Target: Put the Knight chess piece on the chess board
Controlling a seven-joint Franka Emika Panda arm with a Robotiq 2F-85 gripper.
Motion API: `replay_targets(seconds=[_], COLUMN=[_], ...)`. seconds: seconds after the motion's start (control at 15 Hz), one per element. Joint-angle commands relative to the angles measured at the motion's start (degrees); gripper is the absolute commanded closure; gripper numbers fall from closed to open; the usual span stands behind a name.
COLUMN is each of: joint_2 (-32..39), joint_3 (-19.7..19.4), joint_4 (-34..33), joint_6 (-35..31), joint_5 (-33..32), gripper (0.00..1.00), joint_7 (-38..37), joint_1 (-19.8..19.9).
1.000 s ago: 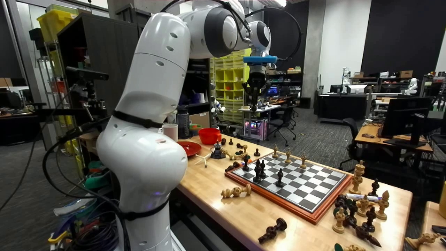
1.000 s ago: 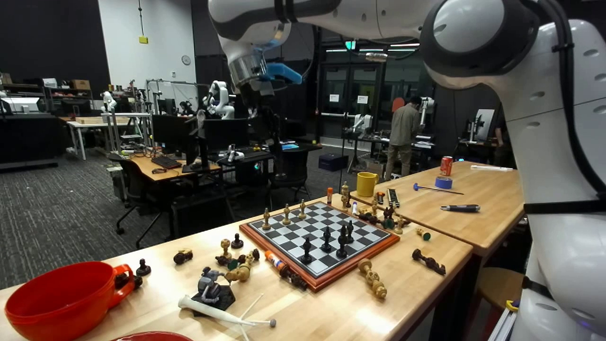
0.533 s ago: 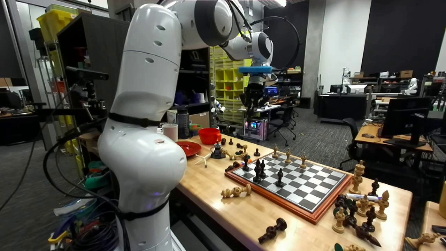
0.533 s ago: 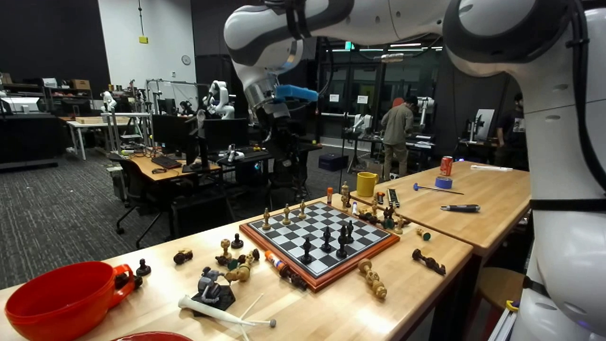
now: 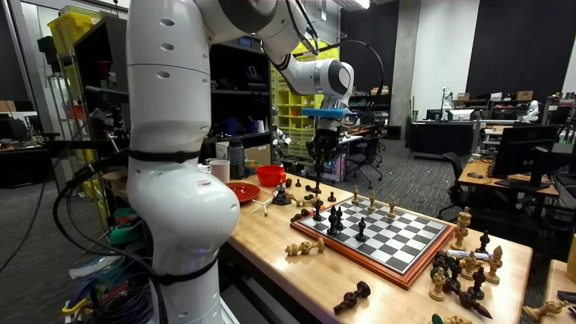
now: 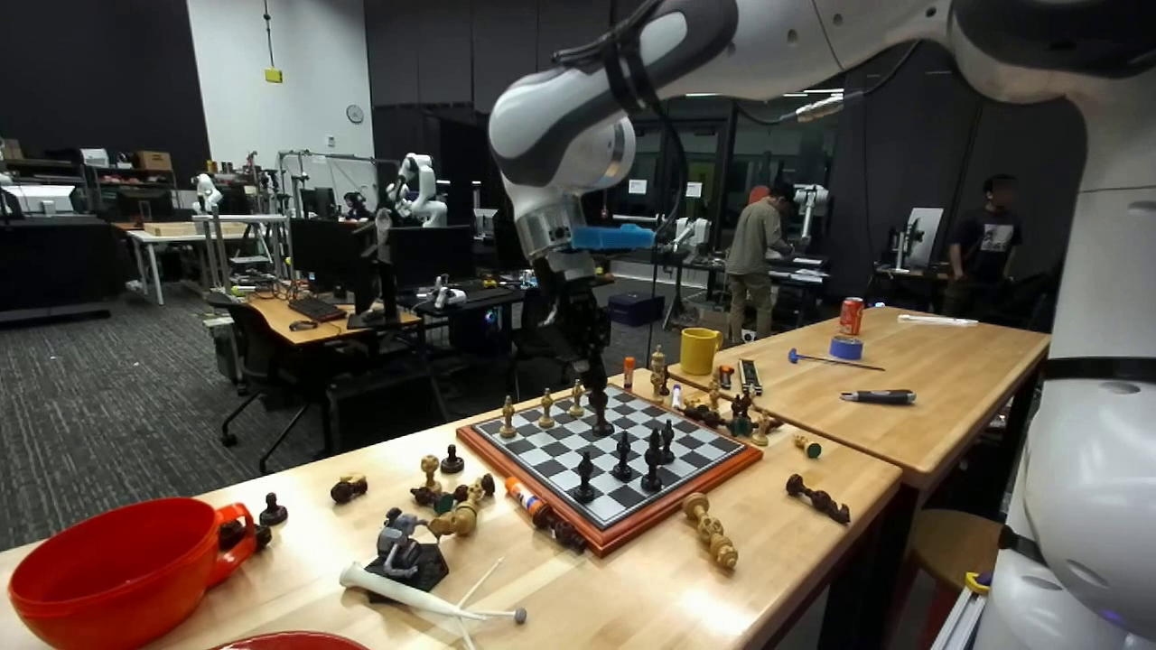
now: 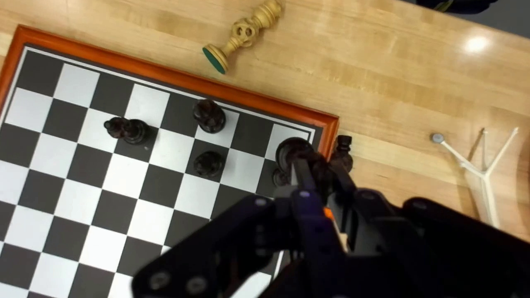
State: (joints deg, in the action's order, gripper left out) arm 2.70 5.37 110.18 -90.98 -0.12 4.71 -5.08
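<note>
My gripper is clamped on a dark chess piece, presumably the knight, hanging base-down above a corner of the chess board. I should edge it clear of the standing dark piece close below, lower with the base level, and let go only on contact.

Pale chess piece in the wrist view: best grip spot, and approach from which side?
The pale piece is probably best gripped at its narrow stem, between green-bottomed base and openwork middle, from straight above, closing across its length. It lies on its side, and the wider parts flanking the stem should limit sliding. The gripper holds a dark piece, so that goes down first.
</note>
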Motion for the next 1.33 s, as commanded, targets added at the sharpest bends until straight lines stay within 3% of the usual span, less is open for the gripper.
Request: replay_targets(seconds=[0.0,0.13,0.2,0.47,0.53,1.27], joint_2=[-6.86,-8.27,-3.69,-5.84,-6.05,-3.08], joint_3=[-1.24,-1.61,-1.46,-1.7,-1.7,-1.7], joint_4=[13.11,16.61,11.41,14.86,14.92,15.16], joint_6=[-10.59,-13.84,-10.73,-12.99,-13.01,-14.17], joint_5=[0.24,-0.1,-0.02,-0.02,-0.02,0.05], gripper=[0.96,0.96,0.85,0.85,0.96,0.96], joint_7=[0.14,0.11,0.05,0.05,0.05,-0.55], joint_1=[1.08,1.2,0.99,1.08,1.08,1.14])
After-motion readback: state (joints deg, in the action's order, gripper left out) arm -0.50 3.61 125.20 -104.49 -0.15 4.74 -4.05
